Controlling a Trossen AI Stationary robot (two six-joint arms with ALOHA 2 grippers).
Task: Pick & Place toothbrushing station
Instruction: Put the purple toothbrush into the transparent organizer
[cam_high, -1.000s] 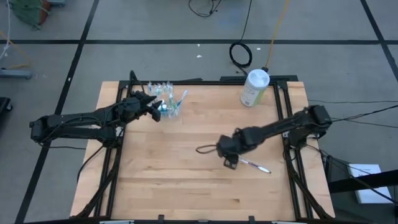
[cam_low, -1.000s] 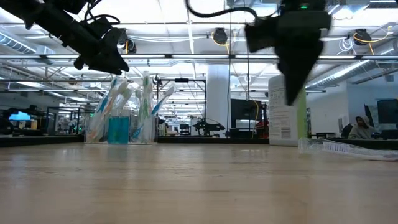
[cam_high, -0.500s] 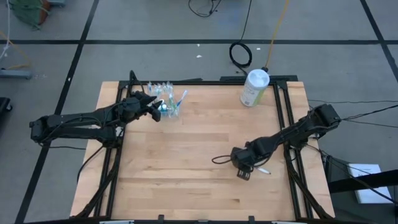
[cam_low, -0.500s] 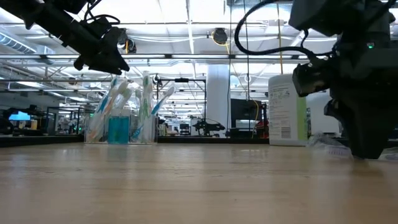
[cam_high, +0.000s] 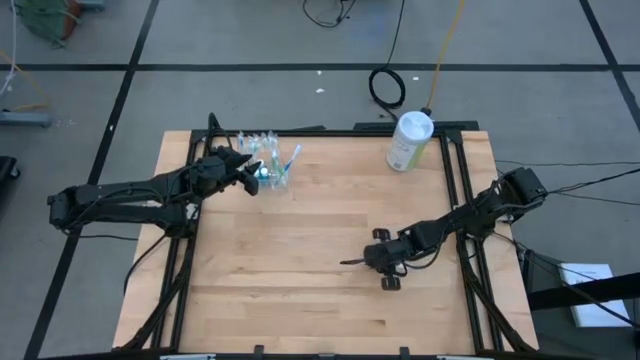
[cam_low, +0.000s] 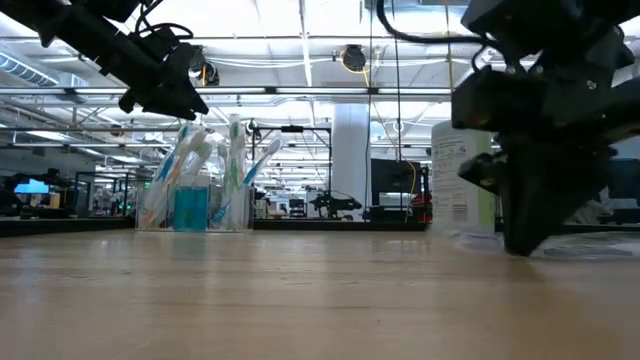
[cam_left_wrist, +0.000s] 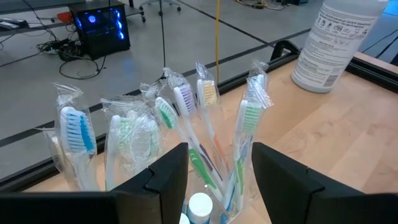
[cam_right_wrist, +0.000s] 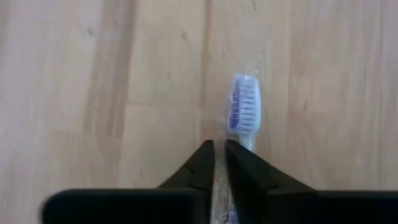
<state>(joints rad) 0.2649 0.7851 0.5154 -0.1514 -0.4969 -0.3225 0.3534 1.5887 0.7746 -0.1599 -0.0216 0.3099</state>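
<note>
Wooden table (cam_high: 300, 280) lies open mid-board; right fingers (cam_right_wrist: 219, 163) pinch a wrapped toothbrush (cam_right_wrist: 241, 118); left fingers (cam_left_wrist: 168, 174) part open beside the cup (cam_high: 275, 172).

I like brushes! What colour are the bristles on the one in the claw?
Blue-purple bristles on the wrapped toothbrush, clearest in the right wrist view.

The left arm reaches in low from the table's left side toward the far left corner, and its dark two-finger left gripper (cam_high: 250, 177) hangs above the table there with the jaws part open. The right arm stretches from the right edge diagonally inward, folded down so that the dark right gripper (cam_high: 385, 262) sits at the table surface — jaws drawn almost together on a thin wrapped toothbrush with a blue-bristled head (cam_right_wrist: 240, 113).
</note>
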